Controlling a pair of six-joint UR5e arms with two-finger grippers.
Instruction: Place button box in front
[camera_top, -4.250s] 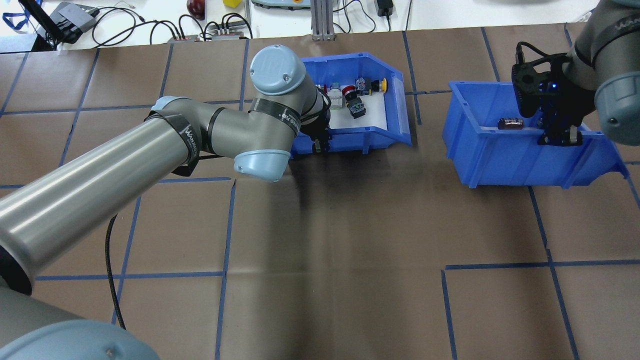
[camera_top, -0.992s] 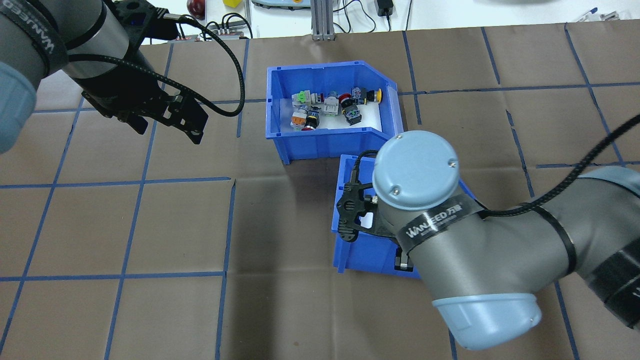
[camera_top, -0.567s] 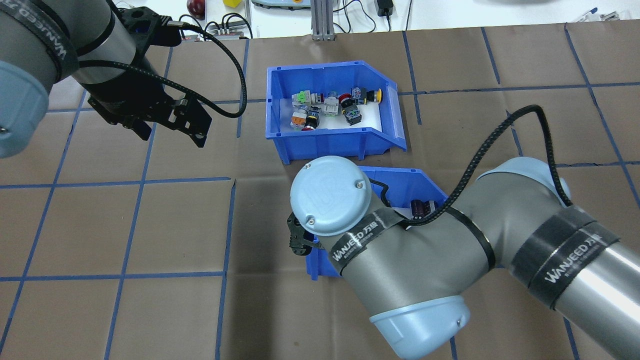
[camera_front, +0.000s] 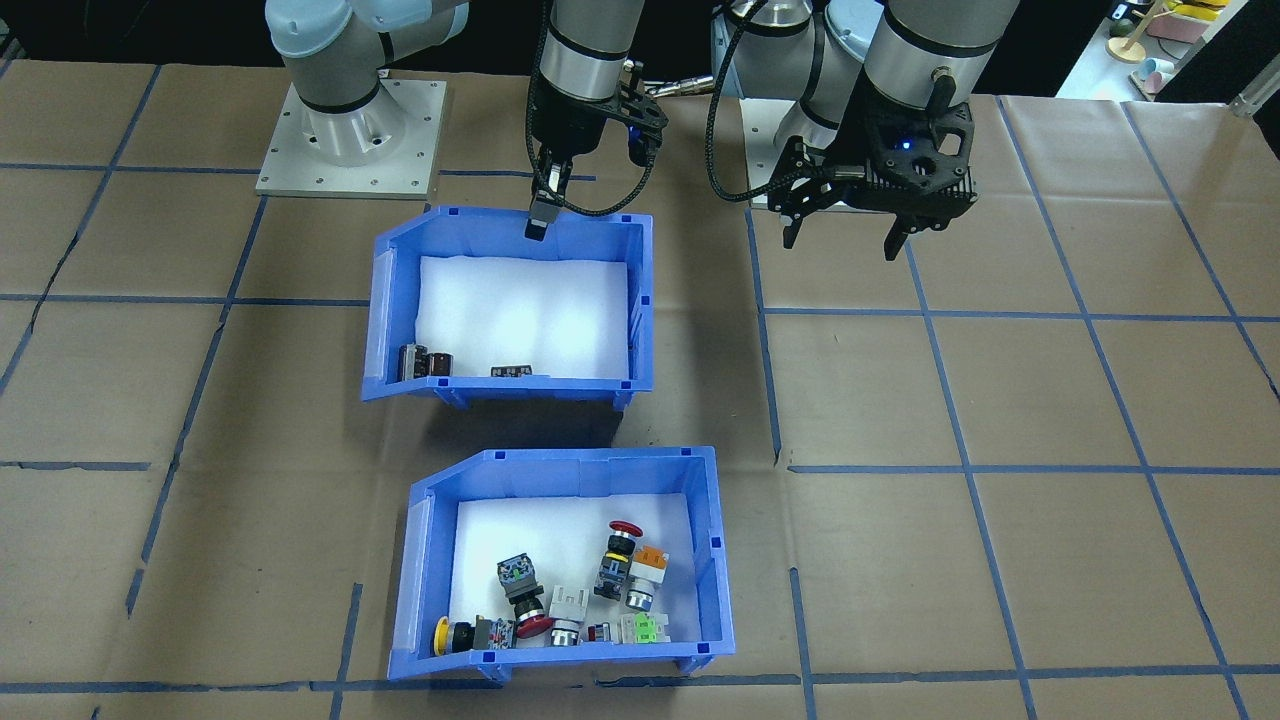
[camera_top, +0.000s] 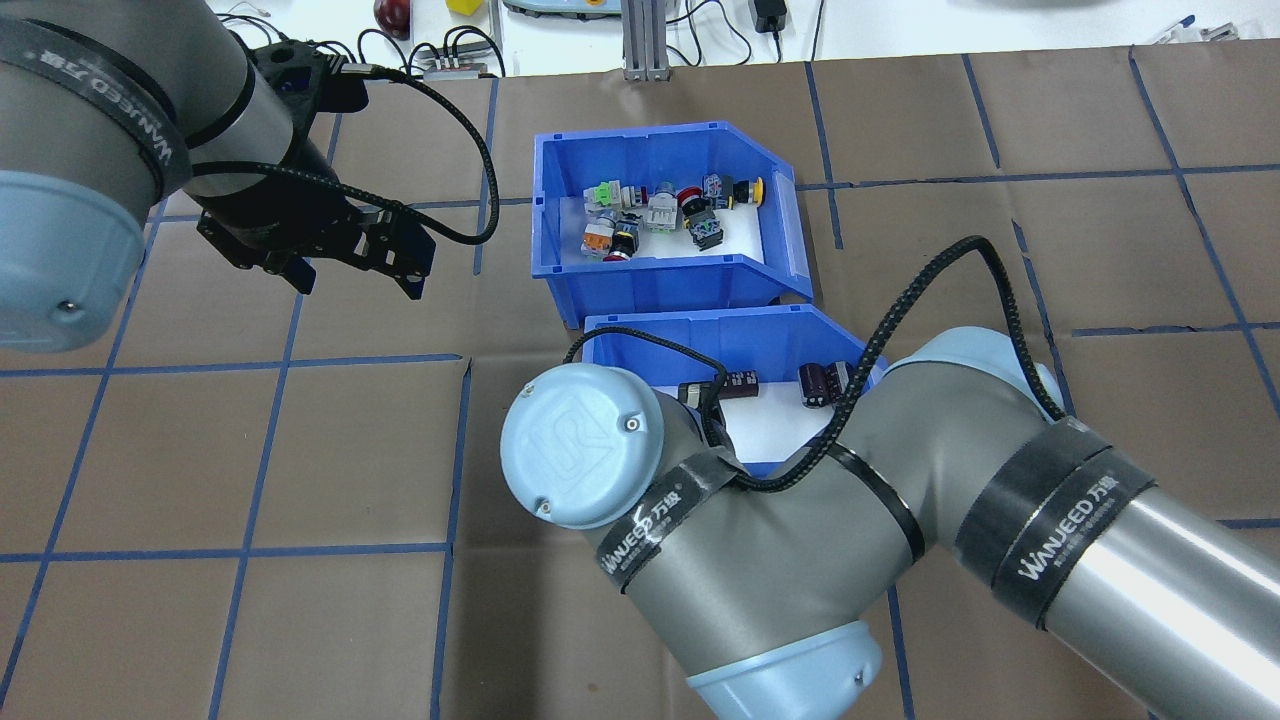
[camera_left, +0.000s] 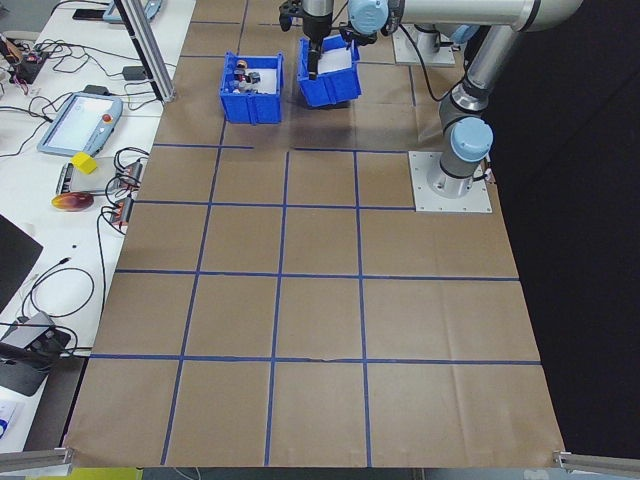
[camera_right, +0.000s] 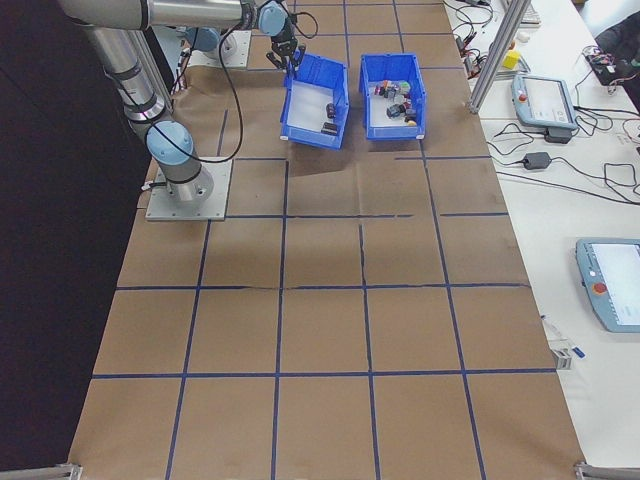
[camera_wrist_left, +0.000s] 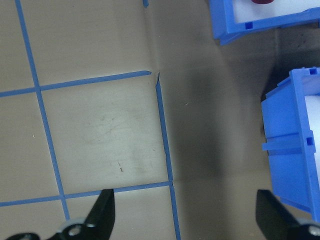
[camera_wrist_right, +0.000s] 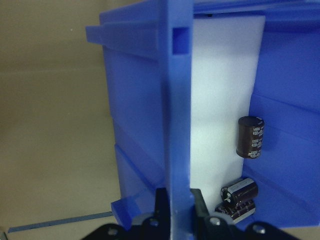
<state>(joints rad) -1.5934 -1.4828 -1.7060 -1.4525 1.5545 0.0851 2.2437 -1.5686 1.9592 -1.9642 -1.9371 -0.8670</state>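
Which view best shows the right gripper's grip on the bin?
Right wrist-mounted: the right gripper pinches the capacitor bin wall. Front-facing shows it small; overhead hides it behind the arm; side views too distant.

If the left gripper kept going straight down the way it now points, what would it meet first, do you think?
Probably just the bare brown table paper. The left gripper hangs open over it, with the bin of dark cylinders off to one side of that line, though depth is hard to judge.
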